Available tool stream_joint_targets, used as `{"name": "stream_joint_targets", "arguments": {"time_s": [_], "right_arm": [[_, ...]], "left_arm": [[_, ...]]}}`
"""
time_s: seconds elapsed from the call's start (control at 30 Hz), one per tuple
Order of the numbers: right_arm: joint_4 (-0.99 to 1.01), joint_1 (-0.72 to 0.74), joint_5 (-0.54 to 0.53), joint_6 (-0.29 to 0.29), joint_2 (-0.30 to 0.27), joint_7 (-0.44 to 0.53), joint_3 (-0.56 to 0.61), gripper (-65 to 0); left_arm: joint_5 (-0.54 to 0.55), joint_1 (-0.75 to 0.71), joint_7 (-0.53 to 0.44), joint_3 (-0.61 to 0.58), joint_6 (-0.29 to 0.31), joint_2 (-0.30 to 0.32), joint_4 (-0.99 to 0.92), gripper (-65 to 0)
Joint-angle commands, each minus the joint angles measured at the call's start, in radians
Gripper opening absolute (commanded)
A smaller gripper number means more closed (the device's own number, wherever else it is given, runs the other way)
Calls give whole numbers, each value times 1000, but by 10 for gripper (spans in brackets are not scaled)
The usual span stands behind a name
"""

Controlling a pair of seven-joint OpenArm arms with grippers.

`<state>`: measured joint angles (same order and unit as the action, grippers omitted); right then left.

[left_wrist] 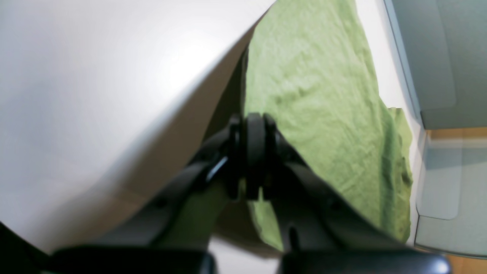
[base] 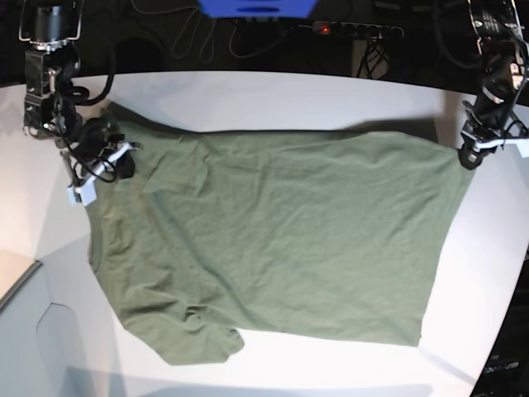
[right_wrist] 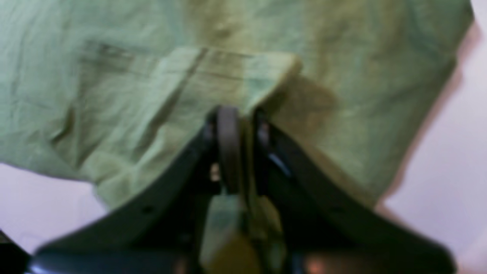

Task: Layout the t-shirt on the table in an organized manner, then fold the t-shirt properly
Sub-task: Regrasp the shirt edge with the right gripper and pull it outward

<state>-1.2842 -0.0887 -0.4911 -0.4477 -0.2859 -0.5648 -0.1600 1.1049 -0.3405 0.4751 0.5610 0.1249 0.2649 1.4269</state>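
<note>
The olive-green t-shirt (base: 281, 231) lies spread across the white table (base: 273, 95), wrinkled, with one sleeve bunched at the front left. My right gripper (base: 122, 161) is at the shirt's far left edge. In the right wrist view it (right_wrist: 241, 114) is closing on a raised fold of the t-shirt (right_wrist: 114, 95), with cloth showing between the fingers. My left gripper (base: 469, 155) is at the shirt's far right corner. The left wrist view shows it (left_wrist: 254, 152) shut on the edge of the t-shirt (left_wrist: 315, 95), which lifts slightly off the table (left_wrist: 95, 95).
A power strip (base: 355, 30) and cables lie behind the table's back edge, beside a blue object (base: 256, 7). The table's curved edge runs along the front left, with grey floor (base: 33, 347) below. In the left wrist view, grey floor (left_wrist: 441, 57) lies past the table edge.
</note>
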Motion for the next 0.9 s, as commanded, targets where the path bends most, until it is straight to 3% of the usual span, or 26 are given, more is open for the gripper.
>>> {"name": "stream_joint_targets", "arguments": {"time_s": [0.0,0.27,0.47,0.73,0.8,0.87], "right_arm": [[-48,-4,-16,-4,-16,29,-11,-648],[-429,-168,-14,-4,-16,25,-20,-650],[-677,-375,-17,-4,-9,30,-89,-650],[-723,-598,-16,-7,-9,35,-106,-650],[-723,-635,-16,-38,0,55,-105,-650],[-705,-658,-14,-127,35,93,-111,-650]], "left_arm": [[13,-1,-16,8,14,17,13,-646],[17,-4,-6,64,14,17,18,-646],[19,-24,-5,104,14,14,24,-646],[14,-36,-5,104,14,15,25,-646],[14,-36,-5,104,14,15,25,-646],[14,-41,-5,104,14,18,25,-646]]}}
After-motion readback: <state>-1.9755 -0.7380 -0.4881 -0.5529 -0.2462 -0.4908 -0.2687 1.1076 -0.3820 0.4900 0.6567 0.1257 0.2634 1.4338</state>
